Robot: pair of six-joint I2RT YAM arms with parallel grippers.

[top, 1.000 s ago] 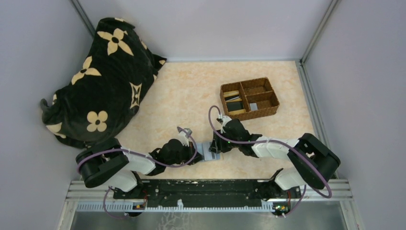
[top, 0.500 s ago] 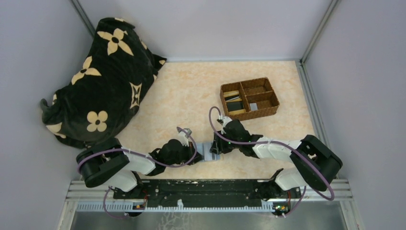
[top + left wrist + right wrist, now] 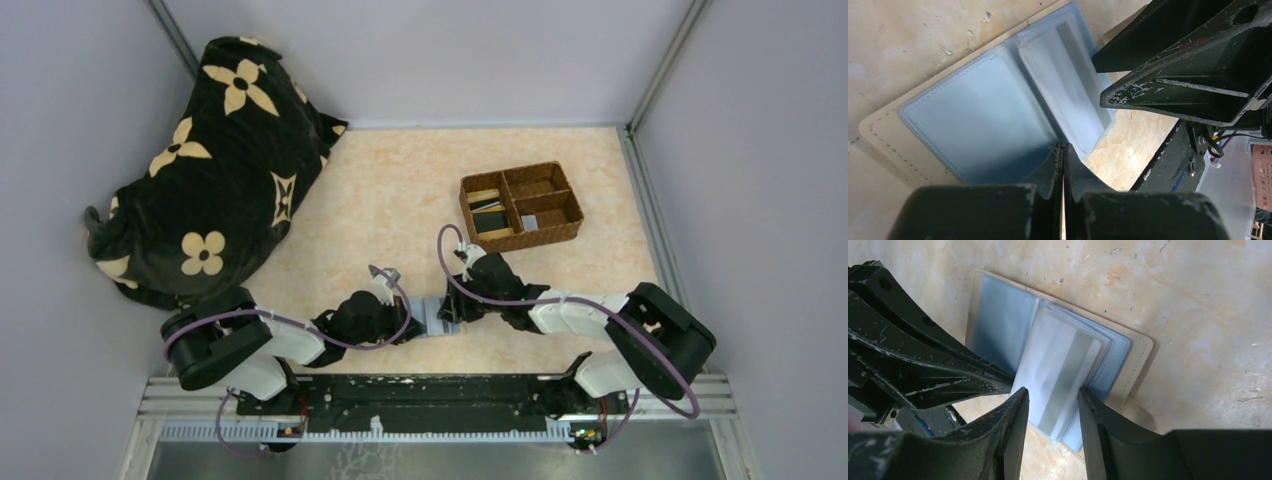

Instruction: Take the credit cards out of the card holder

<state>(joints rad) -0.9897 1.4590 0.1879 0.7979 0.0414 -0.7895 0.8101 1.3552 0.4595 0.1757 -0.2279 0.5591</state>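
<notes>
Card holder lay open on the bench, blue-grey faces up. The left tool, pressed together, touched its inner face; the right tool, spread, straddled a pale credit card lying inside it.

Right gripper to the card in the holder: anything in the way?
No solid obstacle. The right gripper straddles the credit card, which lies inside the open card holder. The card seems to sit inside a clear sleeve. The left gripper, shut, rests at the holder's fold, beside that gap.
</notes>
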